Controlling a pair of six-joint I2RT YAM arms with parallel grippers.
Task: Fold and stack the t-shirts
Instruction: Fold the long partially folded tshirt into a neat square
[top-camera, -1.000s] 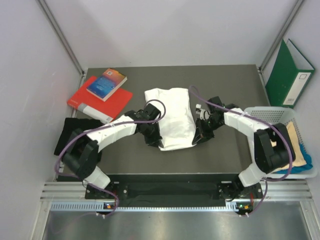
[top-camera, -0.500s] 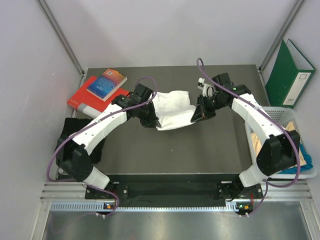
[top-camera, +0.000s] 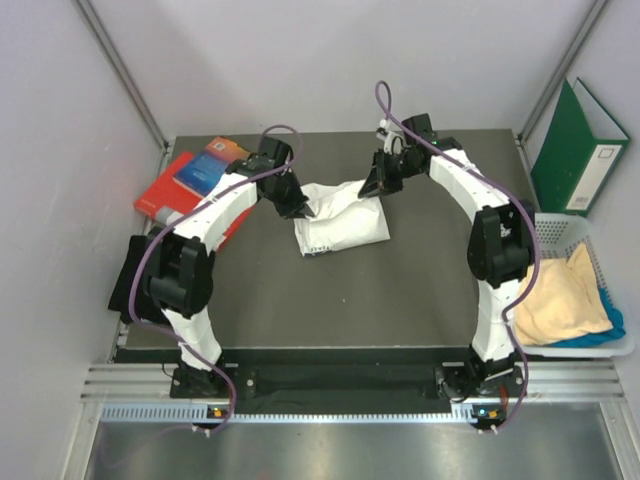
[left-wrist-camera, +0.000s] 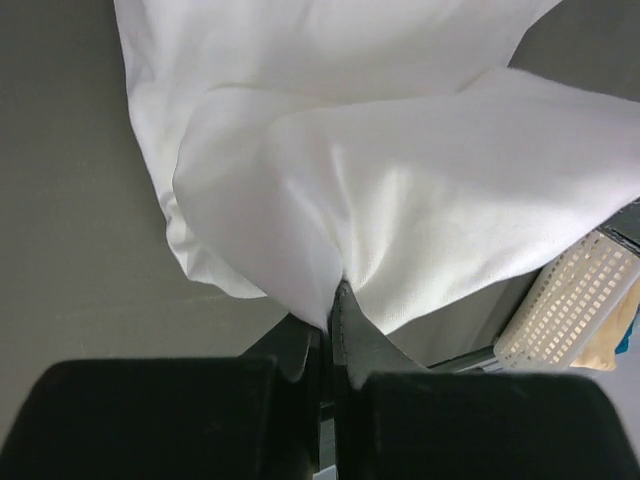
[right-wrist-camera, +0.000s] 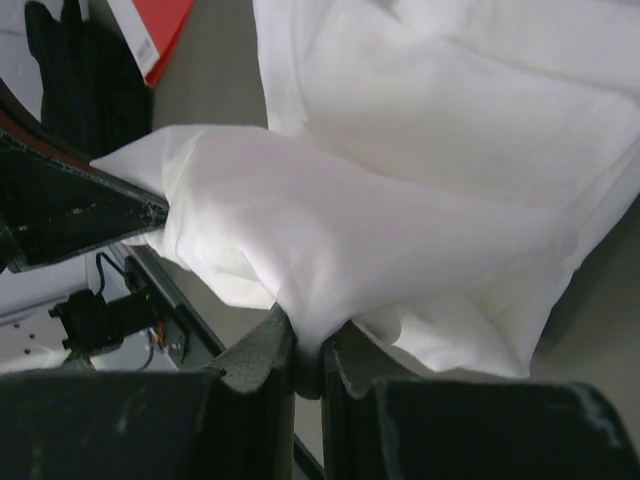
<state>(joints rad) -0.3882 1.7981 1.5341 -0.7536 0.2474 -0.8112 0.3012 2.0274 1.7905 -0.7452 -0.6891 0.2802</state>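
White cloth fills both wrist views: the white t-shirt (top-camera: 340, 222) lies at the far middle of the counter (top-camera: 420, 300), its lower layer flat on the surface and an upper flap raised between the two arms. The left claw (top-camera: 300, 207) is clamped on a pinch of that flap at its left end, and the right claw (top-camera: 377, 186) is clamped on the right end, both sets of fingers closed tight with fabric bulging out just above them. A small print shows on the cloth at the near edge of the lower layer. This looks like a halving fold, with the held edge being carried over the resting layer toward the far side. To do it well, both claws should travel level and stay spread, so the edge stays taut and does not sag in the middle. The flap should then be lowered until its edge lines up with the layer underneath, and both claws should open together only once the cloth rests flat. A black shirt (top-camera: 130, 280) lies at the near left edge, likely the stack, while a pale yellow shirt (top-camera: 565, 300) waits in the mesh basket (top-camera: 625, 345) on the right.
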